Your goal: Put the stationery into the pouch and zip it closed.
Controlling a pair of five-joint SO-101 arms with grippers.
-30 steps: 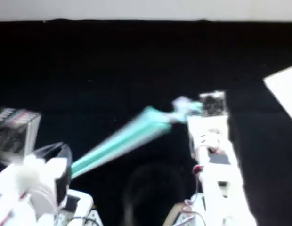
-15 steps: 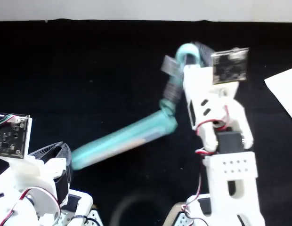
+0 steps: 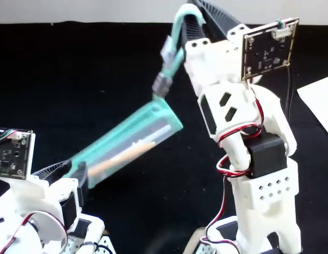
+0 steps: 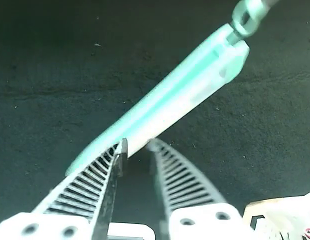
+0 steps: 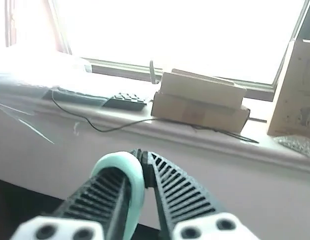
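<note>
Teal translucent pouch point(image 3: 127, 140), a pencil point(image 3: 127, 152) inside, slants across frame centre; left gripper point(image 4: 138, 146) is open at its lower-left end, right gripper point(image 5: 141, 159) clamps its strap point(image 3: 176, 33) at top

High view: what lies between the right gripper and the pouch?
A teal strap with a grey metal clasp links the right gripper to the pouch, seen in the high view.

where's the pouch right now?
High view, centre-left: the pouch slants above the black table, its lower end at the open left pincer and the strap at its upper end in the right pincer.
</note>
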